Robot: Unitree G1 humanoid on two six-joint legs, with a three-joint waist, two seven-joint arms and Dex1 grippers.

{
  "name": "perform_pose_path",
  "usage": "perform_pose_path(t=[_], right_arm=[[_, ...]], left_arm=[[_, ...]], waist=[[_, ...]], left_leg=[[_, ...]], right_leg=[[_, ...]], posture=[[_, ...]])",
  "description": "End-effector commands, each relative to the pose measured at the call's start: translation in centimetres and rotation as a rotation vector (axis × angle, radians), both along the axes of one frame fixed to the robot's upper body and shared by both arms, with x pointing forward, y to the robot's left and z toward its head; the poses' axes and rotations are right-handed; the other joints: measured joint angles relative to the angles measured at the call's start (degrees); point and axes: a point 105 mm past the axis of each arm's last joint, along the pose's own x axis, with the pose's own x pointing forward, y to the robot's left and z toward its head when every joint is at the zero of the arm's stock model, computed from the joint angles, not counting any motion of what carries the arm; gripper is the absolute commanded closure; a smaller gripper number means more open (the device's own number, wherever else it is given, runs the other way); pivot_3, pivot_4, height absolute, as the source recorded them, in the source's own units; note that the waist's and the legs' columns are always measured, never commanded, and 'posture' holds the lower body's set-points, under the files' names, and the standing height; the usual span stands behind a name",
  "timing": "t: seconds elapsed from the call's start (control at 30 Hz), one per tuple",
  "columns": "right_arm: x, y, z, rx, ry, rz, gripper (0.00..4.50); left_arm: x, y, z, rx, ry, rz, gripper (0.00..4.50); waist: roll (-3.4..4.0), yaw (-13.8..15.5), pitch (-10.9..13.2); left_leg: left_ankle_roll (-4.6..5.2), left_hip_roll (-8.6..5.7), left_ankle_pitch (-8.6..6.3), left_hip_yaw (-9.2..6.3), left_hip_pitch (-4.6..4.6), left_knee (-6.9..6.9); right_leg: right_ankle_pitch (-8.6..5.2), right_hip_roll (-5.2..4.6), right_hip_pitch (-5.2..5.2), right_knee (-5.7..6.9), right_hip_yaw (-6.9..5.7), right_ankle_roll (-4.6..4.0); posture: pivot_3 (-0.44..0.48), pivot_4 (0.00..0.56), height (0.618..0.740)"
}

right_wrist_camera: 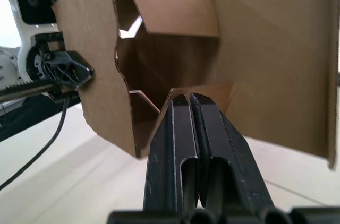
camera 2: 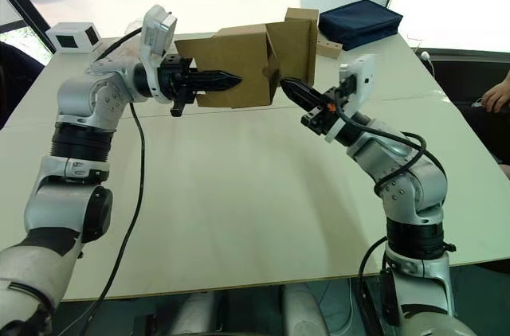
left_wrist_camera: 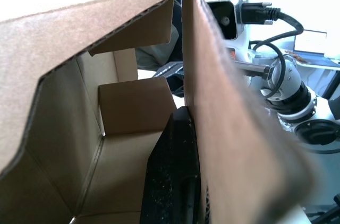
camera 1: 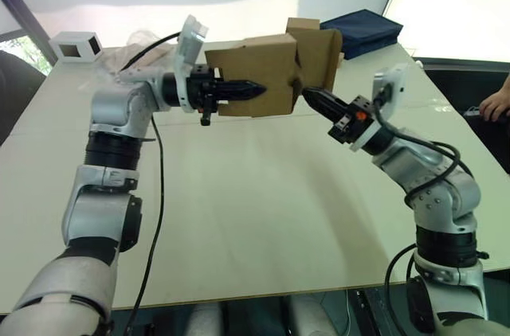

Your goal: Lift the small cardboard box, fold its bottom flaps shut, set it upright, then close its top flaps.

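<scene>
Hanging in mid-air above the pale tabletop (camera 1: 263, 216), the one small brown cardboard box (camera 1: 267, 77) lies with its long axis sideways, its open end toward the right hand (camera 1: 312, 98), whose fingers are pressed together. The left hand (camera 1: 253, 90) pinches one wall, visible from inside in its wrist view. One dark blue case (camera 1: 362, 29) lies behind.

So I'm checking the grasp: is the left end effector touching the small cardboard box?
Touching. In the left eye view the left end effector is shut on a wall of the small cardboard box, which is held off the table.
</scene>
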Motion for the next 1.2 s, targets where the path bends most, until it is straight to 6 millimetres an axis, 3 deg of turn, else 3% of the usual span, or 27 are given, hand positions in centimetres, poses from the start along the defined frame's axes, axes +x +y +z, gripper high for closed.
perform_pose_path(t=[0.03,0.33,0.57,0.9,1.03,1.2], right_arm=[[-0.9,1.1,1.6,0.019,-0.061,0.067,4.47],[-0.8,2.9,0.7,0.013,-0.035,0.119,4.47],[-1.3,2.7,1.1,0.015,-0.048,0.131,4.47],[-5.9,-2.4,3.0,0.041,0.03,0.22,4.47],[-5.4,-5.0,4.4,0.156,0.043,0.162,4.47],[-2.0,-9.4,4.5,0.267,0.027,-0.056,4.47]], left_arm=[[-0.8,0.0,1.5,-0.015,-0.059,-0.022,4.5],[-1.0,0.0,1.6,-0.024,-0.059,-0.034,4.5],[-1.4,0.0,1.5,-0.011,-0.07,-0.048,4.5],[-1.5,0.7,2.2,-0.014,-0.09,-0.059,4.5],[-1.7,0.7,2.4,-0.02,-0.088,-0.076,4.5],[-2.1,0.5,2.7,-0.037,-0.081,-0.107,4.5]], waist=[[0.0,-0.1,0.0],[0.0,-0.1,0.0],[0.0,-0.2,0.0],[0.0,0.0,0.0],[0.0,0.0,0.0],[0.0,0.0,0.0]], left_leg=[[0.0,0.0,0.0,0.0,0.0,0.0],[0.0,0.01,0.0,-0.01,0.0,-0.01],[0.0,0.01,0.0,-0.01,0.01,-0.01],[0.14,0.01,-0.08,-0.01,-0.01,0.0],[0.22,0.02,-0.12,-0.01,0.0,0.0],[0.2,0.02,-0.11,0.01,0.0,0.0]], right_leg=[[0.0,0.01,0.0,0.0,0.0,0.0],[0.0,0.03,-0.01,0.01,0.0,0.0],[0.0,0.03,-0.02,0.01,0.0,0.0],[0.0,0.0,0.01,-0.01,0.0,0.0],[0.0,0.02,0.01,0.0,0.0,0.0],[0.0,0.02,0.01,0.0,0.01,0.0]], posture=[[0.0,0.15,0.74],[0.0,0.15,0.74],[0.0,0.15,0.74],[0.0,0.15,0.74],[0.0,0.15,0.74],[0.0,0.15,0.74]])
